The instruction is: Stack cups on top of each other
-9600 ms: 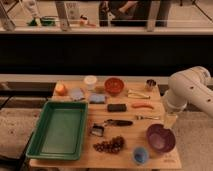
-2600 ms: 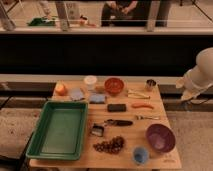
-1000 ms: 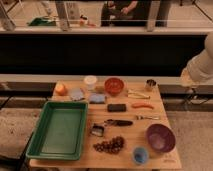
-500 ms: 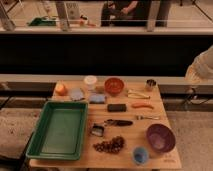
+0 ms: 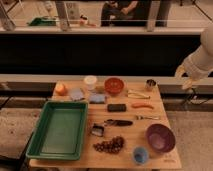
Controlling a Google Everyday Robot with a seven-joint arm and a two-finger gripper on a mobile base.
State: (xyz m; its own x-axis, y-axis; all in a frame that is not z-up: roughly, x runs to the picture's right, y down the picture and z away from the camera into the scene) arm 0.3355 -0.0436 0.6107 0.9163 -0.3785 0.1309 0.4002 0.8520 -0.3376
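Hanging off the bench's [image 5: 162,100] right edge, your gripper [image 5: 186,77] is showing no readable grip; you are starting out, needing to reach the metal cup [image 5: 150,84] at the back-right corner

Looks like my test lab: a tabletop [image 5: 132,135] of laid-out bowls [image 5: 160,137] below a glass railing [image 5: 125,31], my tool [image 5: 186,80] to its right.

Single elevated camera looks forward and down over the whole table [image 5: 132,135] from mid-distance; gripper [image 5: 184,79] hangs beyond its right edge.
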